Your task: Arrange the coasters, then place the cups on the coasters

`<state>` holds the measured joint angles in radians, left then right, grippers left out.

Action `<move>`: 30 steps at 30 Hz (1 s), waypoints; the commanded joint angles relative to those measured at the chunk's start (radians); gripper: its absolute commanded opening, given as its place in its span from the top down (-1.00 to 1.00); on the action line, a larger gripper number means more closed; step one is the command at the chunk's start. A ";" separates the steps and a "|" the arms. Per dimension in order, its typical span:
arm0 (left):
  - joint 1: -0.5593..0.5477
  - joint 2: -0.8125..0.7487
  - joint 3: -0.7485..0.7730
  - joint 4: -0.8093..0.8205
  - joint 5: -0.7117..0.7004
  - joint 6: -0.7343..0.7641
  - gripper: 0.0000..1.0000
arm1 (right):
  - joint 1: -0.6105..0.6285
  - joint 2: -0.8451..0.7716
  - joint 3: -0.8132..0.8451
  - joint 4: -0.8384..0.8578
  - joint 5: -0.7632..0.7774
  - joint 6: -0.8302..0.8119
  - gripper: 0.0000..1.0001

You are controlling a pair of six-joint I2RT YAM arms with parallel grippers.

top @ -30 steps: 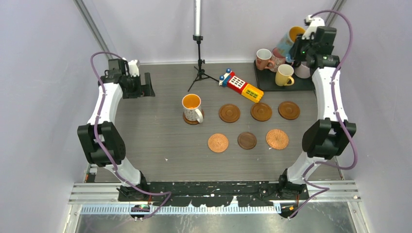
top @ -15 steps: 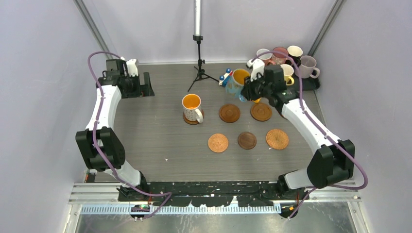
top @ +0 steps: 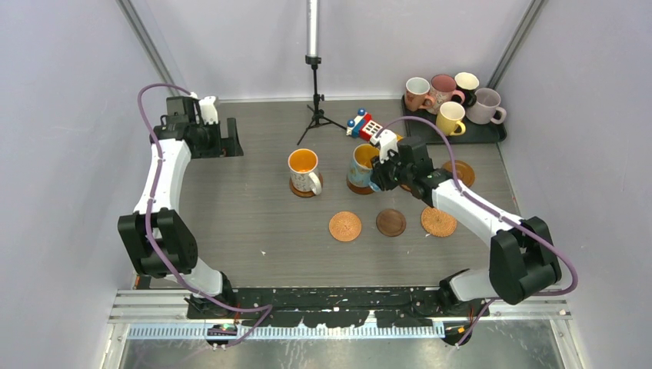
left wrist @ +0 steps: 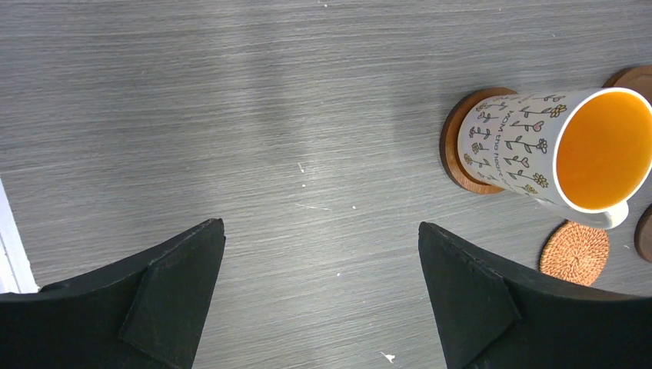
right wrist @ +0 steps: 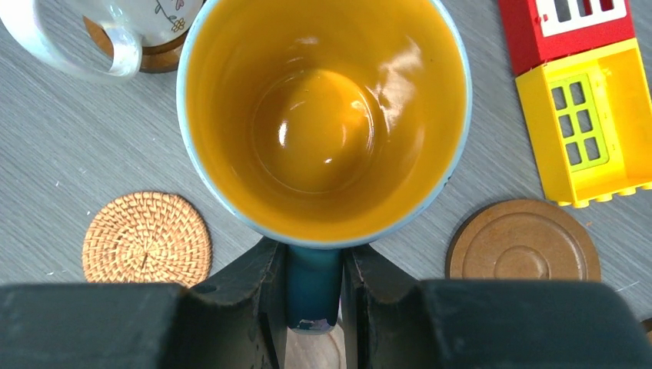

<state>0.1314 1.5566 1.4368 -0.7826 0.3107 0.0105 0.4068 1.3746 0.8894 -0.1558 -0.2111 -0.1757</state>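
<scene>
My right claw (right wrist: 314, 286) is clenched on the handle of the blue cup (right wrist: 323, 115), the one that is orange inside. The cup stands upright over the brown coaster (top: 358, 192) second from the left in the far row. It is just right of the white cup (top: 304, 171), which sits on its own coaster. I cannot tell if the blue cup touches its coaster yet, because from my wrist the cup hides it.

To do this bit well, I think I should go straight down, slowly, and keep the cup level. It should land in the middle of the disc, not on the edge. I should let go only when the bottom rests flat. Then I should back away along the handle, so I bump neither the white cup nor the toy block (right wrist: 592, 100).

My left claw (left wrist: 319, 231) is wide open and holds nothing, over the table (left wrist: 231, 115) at the far left. 5 cups wait on the black tray (top: 480, 134) at the far right.

What changed: 1 second ago I held this cup high over the tray. Then it passed by the toy block. Now it is lower and more to the left. My left arm has hardly moved.
</scene>
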 commanded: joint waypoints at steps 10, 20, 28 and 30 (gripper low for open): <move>0.007 -0.036 0.004 -0.011 -0.013 0.018 -0.99 | 0.004 0.038 0.034 0.236 -0.025 -0.090 0.99; 0.006 -0.031 0.012 -0.027 -0.011 0.034 -0.99 | 0.004 0.097 0.058 0.204 -0.018 -0.101 0.99; 0.005 -0.021 0.025 -0.035 -0.012 0.038 -0.99 | 0.004 0.112 0.063 0.176 0.000 -0.117 0.99; 0.005 -0.019 0.028 -0.035 -0.012 0.040 -1.00 | 0.004 0.110 0.062 0.172 0.008 -0.122 1.00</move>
<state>0.1314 1.5497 1.4368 -0.8101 0.2985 0.0353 0.4068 1.5063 0.8886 -0.0917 -0.2077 -0.2764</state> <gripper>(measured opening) 0.996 0.305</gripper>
